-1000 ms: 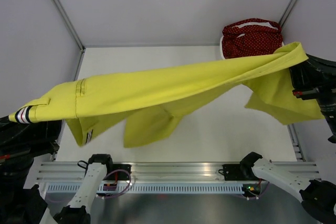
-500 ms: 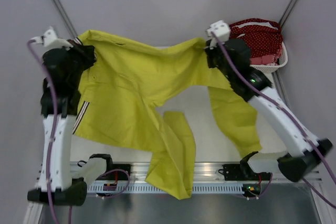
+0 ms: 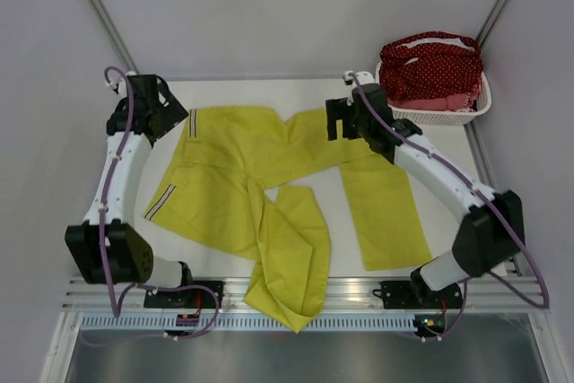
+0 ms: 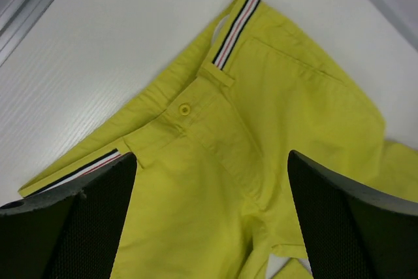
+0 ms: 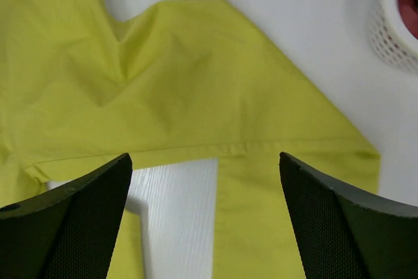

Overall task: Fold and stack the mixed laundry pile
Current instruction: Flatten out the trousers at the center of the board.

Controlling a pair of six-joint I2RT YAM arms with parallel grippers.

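Trousers of yellow-green cloth lie spread on the table, waistband at the far left, one leg crumpled and reaching over the near edge. The left tool hovers above the waistband by its striped band, fingers wide apart and holding nothing. The right tool hangs over the other leg, likewise wide open and empty. A dark red dotted cloth fills the white basket at the far right corner.

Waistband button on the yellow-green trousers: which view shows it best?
Left wrist: the button is close and sharp there. Top external shows the trousers whole, but the button is too small to find; right wrist shows only plain fabric.
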